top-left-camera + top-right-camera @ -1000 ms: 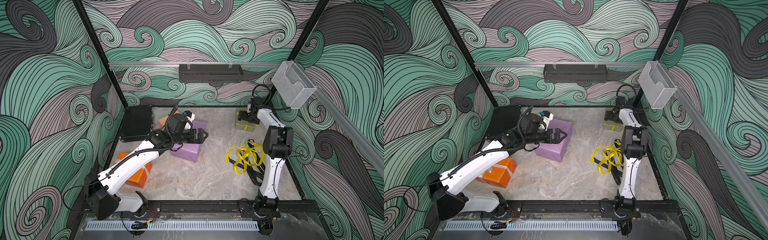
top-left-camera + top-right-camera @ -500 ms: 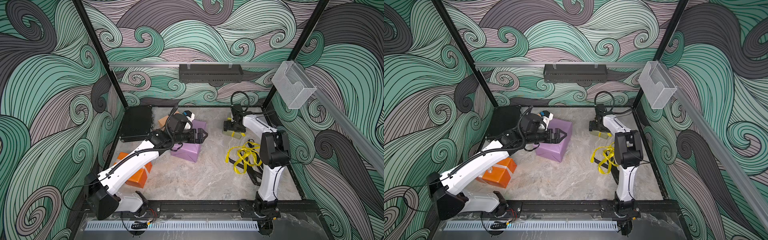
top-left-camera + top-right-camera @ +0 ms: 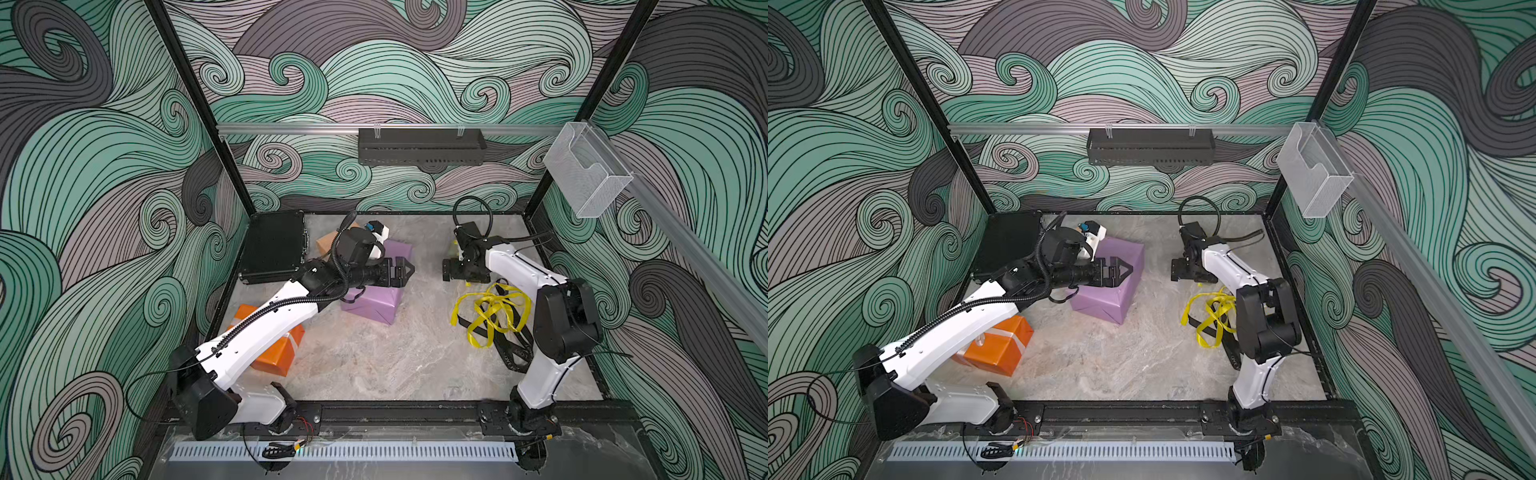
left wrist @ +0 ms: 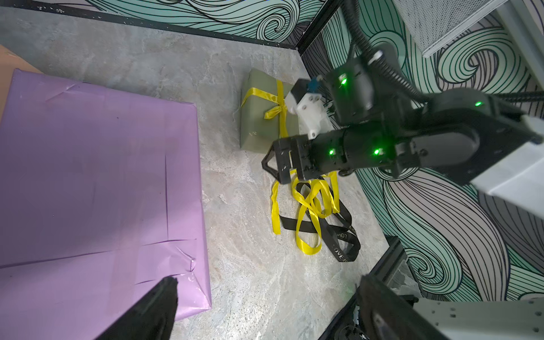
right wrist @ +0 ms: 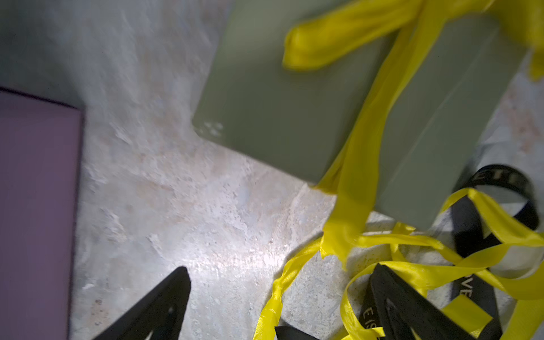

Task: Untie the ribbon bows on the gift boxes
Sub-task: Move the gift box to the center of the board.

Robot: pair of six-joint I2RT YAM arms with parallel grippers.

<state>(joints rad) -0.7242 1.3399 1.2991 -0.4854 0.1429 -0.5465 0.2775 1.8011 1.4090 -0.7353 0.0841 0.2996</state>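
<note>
Nearer by far to the olive-green box [image 4: 259,129]: right arm [image 3: 515,270], jaws spread wide and empty, low over the tabletop [image 3: 374,361]. Just ahead of those jaws, the box's near edge, long axis apparently running away from them. On its top, toward the far end, the yellow bow [image 5: 338,44], not yet undone. Down over the near edge, a yellow strip [image 5: 350,176] ending on the tabletop just ahead of the jaws: probably a free tail, likeliest thing to pinch and pull. Close beside the jaws, loose yellow and black ribbons [image 4: 338,250] in a heap, easy to catch by mistake. Left arm [image 3: 266,324] well apart, jaws likewise spread and empty, over the purple box [image 3: 374,299].
</note>
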